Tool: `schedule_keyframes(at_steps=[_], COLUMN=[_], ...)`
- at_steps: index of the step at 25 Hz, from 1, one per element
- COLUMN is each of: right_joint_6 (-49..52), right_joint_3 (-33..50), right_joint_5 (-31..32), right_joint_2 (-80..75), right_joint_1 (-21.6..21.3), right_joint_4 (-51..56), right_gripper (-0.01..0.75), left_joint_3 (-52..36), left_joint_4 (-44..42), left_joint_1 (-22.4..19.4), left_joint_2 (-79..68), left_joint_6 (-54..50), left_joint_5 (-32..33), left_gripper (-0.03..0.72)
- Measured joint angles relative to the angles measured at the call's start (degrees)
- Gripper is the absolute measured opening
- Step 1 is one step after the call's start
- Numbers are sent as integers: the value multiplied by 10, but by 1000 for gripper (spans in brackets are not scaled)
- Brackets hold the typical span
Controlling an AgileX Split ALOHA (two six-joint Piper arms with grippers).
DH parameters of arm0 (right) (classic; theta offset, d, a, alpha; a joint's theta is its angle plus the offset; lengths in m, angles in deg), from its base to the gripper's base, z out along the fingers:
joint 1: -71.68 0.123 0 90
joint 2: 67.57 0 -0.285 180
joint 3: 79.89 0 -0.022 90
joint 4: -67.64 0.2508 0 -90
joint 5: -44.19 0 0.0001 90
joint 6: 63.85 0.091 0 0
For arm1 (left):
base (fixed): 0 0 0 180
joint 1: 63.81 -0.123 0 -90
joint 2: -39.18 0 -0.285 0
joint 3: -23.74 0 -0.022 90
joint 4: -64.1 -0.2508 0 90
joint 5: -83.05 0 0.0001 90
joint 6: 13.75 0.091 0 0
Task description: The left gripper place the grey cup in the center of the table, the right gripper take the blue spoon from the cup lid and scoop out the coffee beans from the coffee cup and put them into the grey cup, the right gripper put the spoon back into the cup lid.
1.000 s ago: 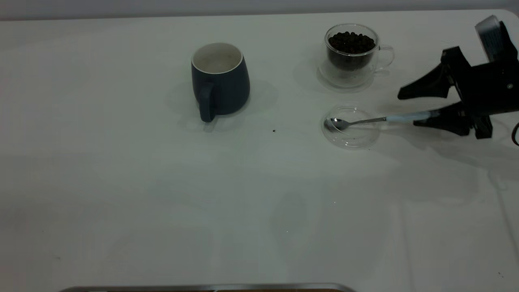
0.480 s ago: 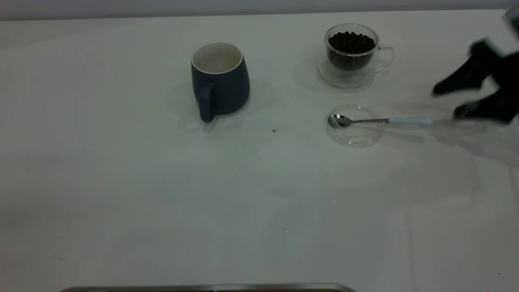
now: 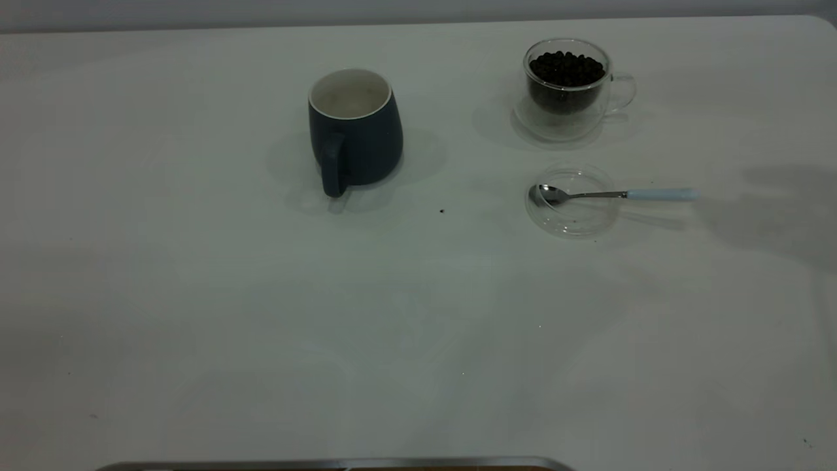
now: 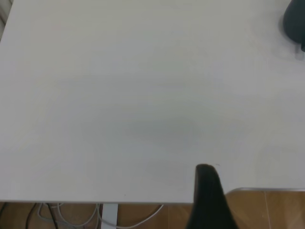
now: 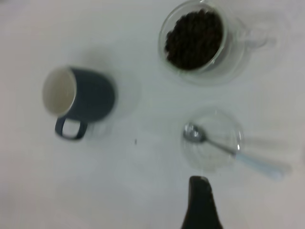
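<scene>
Right gripper (image 5: 200,202) has let go of the blue spoon (image 3: 614,194) and pulled back out of the exterior view, only one dark fingertip showing in its wrist view, so its opening cannot be told; the left gripper (image 4: 207,195) is parked over the table (image 3: 261,327) edge. Nearest, the spoon's bowl rests in the cup lid (image 3: 572,216), handle overhanging. Farther back stand the grey cup (image 3: 354,131) and the coffee cup (image 3: 569,88) of coffee beans (image 3: 566,69), so the task looks finished.
</scene>
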State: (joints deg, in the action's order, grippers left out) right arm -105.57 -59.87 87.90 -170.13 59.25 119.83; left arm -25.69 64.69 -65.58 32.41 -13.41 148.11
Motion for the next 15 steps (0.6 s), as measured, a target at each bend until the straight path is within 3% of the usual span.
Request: schedule_keyframes(at_steps=[8, 15], right_joint_6=[263, 248], right_joint_3=[6, 89], right_joint_5=[82, 131], right_joint_2=[237, 386], right_joint_1=[67, 68], right_joint_4=[-255, -293], right_gripper=[589, 589], left_joint_3=[0, 0], left_joint_4=[0, 0], left_joint_1=[0, 0], left_joint_2=[0, 0], left_joint_6=[0, 0], left_joint_5=[0, 0], left_gripper=[567, 567])
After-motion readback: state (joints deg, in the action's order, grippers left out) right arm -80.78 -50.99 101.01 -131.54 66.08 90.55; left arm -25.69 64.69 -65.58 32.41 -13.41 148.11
